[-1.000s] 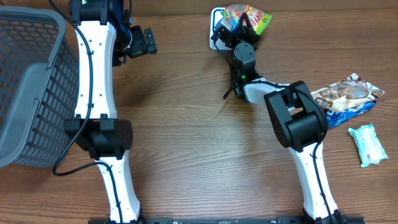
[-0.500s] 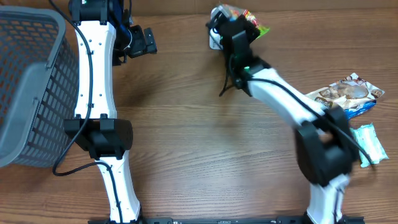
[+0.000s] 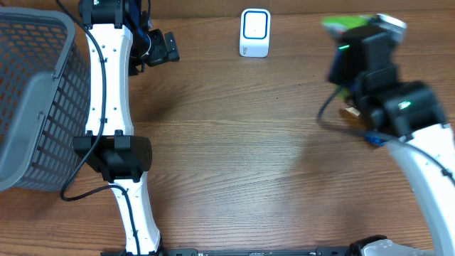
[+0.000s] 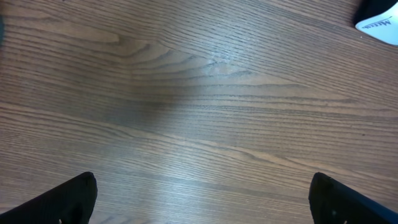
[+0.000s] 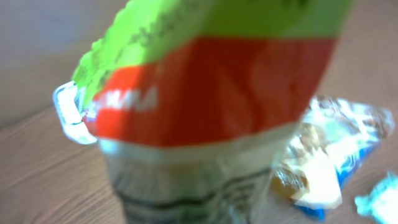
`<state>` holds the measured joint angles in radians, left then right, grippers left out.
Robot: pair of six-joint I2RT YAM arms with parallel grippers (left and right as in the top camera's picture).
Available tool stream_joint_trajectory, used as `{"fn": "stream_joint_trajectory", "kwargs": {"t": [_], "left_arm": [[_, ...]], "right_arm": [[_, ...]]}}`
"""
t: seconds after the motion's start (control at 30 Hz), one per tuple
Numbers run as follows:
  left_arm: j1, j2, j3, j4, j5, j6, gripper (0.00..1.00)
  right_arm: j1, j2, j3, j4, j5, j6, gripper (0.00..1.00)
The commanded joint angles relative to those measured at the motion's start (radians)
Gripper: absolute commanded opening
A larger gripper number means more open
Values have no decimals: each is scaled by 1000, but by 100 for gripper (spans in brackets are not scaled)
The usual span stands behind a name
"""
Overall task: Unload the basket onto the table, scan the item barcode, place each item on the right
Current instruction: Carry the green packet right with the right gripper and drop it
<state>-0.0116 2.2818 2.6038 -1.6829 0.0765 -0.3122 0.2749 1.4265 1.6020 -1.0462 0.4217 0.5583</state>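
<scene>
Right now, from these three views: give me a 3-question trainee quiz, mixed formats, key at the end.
1. True or false: the white scanner stands on the table with nothing held over it.
2. What is the right gripper shut on? A) a green-and-red snack packet; B) the white scanner; C) nothing.
3. Fill in: the left gripper has its jaws ____.
Key: 1 true; 2 A; 3 open.
</scene>
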Motion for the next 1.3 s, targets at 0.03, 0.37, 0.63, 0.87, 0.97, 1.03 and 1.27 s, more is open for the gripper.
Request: {"fn": "stream_joint_trajectory", "kwargs": {"t": [0.03,0.37,0.63,0.87,0.97,1.03,1.27], "left_arm": [[5,2,-2,0,-9,1,100],[5,2,-2,0,-9,1,100],[5,2,-2,0,-9,1,100],[5,2,-2,0,-9,1,100],[5,2,-2,0,-9,1,100],[5,2,-2,0,-9,1,100],[5,2,-2,0,-9,1,100]], "right_arm": [[-272,26,-18,-80,-381,85,4],[-724,150,-163,-135,-603,-53,24],[-780,141,-129,-157,-652,-152,69],[-744,52,42,-216,-834,-314,74],[-686,-18,71,-233,-944,-425,87],[-636,-72,85,-246,-958,-456,90],[-568,-282,167,-352,-948,-454,100]]}}
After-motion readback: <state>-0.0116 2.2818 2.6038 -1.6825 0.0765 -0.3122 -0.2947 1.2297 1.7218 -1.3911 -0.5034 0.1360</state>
